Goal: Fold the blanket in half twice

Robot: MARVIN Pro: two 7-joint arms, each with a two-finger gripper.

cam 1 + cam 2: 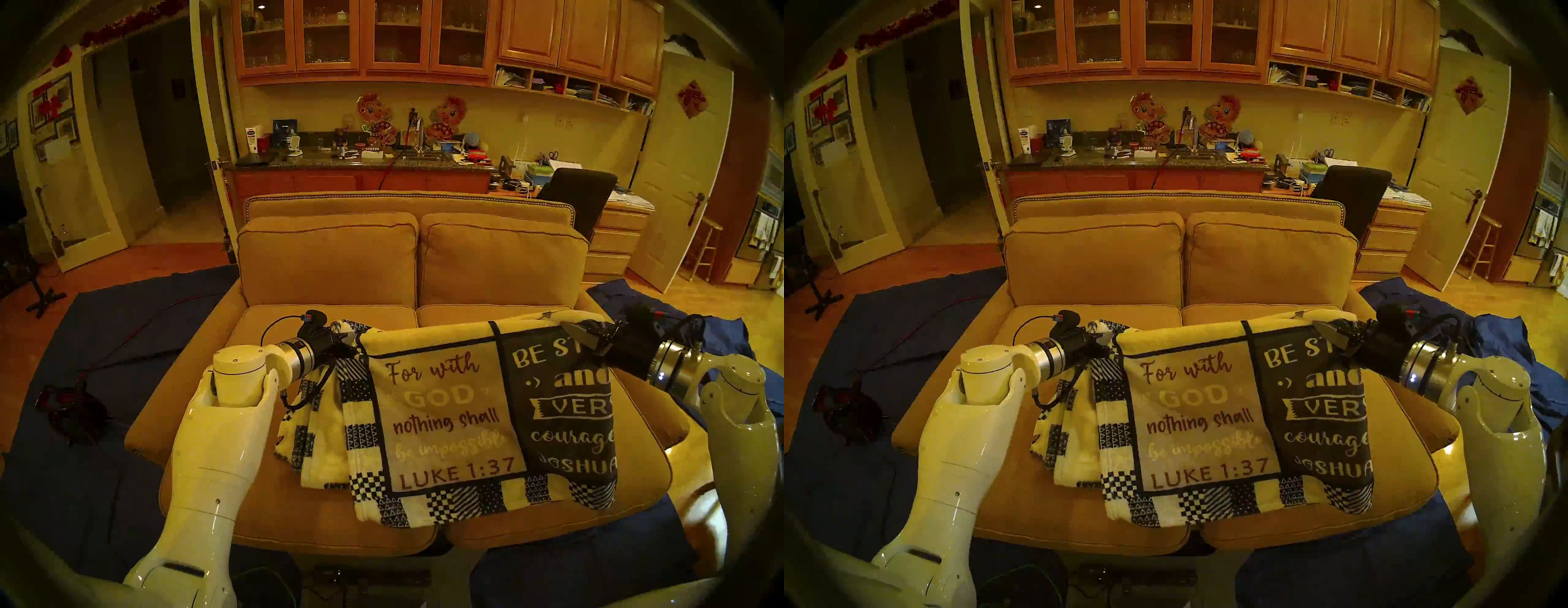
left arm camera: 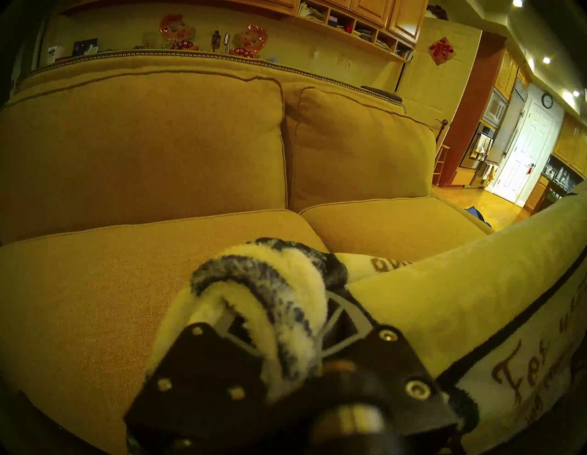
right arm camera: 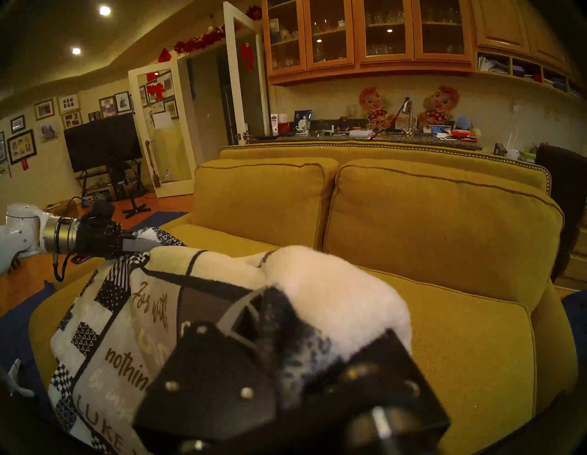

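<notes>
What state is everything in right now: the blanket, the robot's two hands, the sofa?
blanket: held up by its top edge, hanging over the sofa seat, text side facing the robot.
left hand: shut on blanket.
right hand: shut on blanket.
sofa: back cushions bare.

The blanket [image 1: 1212,420] hangs above the sofa [image 1: 1098,263] seat, stretched between the left gripper [image 1: 1108,339] and right gripper [image 1: 1331,335], each clamped on a top corner.

Mustard loveseat [image 1: 331,263], dark blue floor cloths [image 1: 63,382], wooden cabinets [image 1: 360,38]
</notes>
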